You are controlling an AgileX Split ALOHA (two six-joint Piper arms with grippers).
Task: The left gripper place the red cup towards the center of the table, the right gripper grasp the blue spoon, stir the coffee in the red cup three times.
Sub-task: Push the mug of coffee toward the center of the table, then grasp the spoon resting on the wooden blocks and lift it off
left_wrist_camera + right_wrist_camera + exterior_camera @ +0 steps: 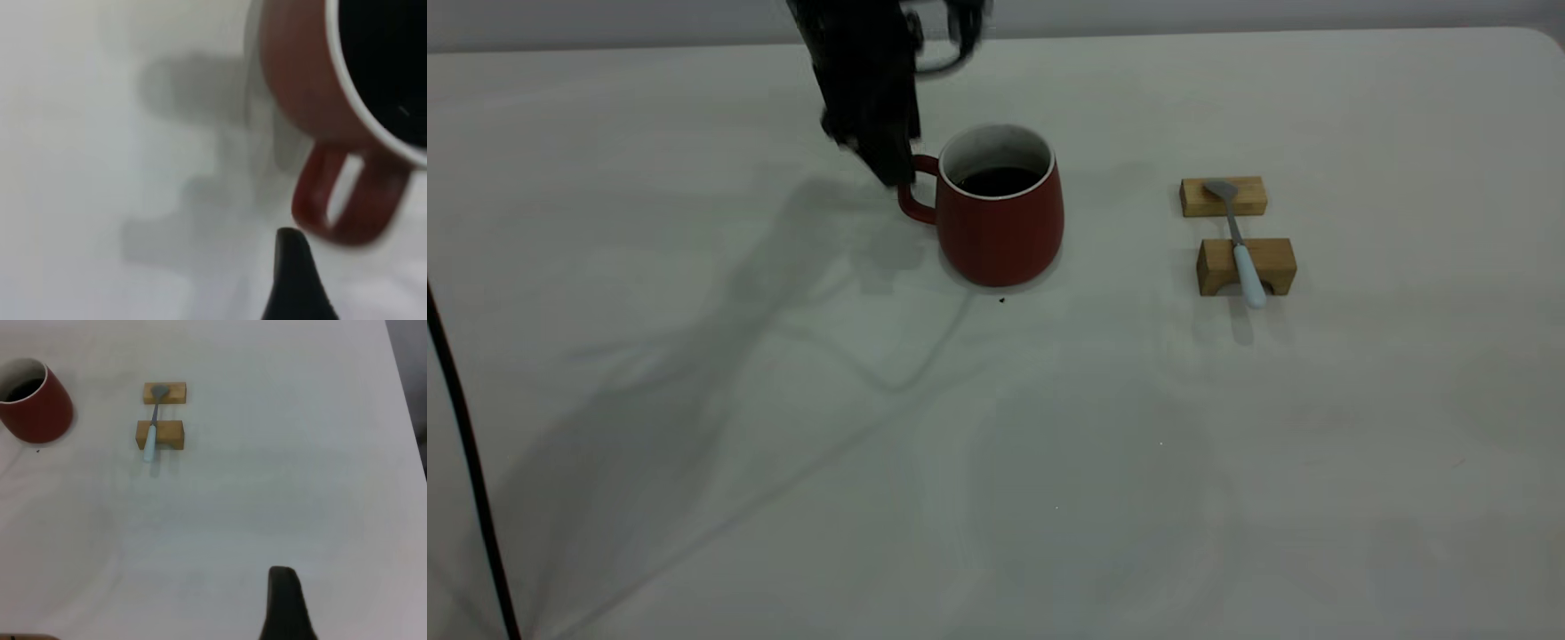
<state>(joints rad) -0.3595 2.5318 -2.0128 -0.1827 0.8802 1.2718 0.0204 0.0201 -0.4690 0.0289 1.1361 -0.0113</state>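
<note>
The red cup (1000, 222) stands on the table (996, 462) left of centre, with dark coffee (999, 180) inside and its handle (916, 191) facing the left arm. My left gripper (889, 169) hangs open just beside the handle. In the left wrist view one dark finger (293, 280) sits a little apart from the handle (347, 200), with nothing held. The blue-handled spoon (1243, 253) lies across two wooden blocks to the right of the cup. Of my right gripper only one finger (283, 603) shows, high above the table and far from the spoon (153, 433).
The far wooden block (1249, 197) carries the spoon's bowl and the near block (1276, 265) carries its stem. A tiny dark speck (1002, 300) lies in front of the cup. A black cable (467, 462) runs down the left edge.
</note>
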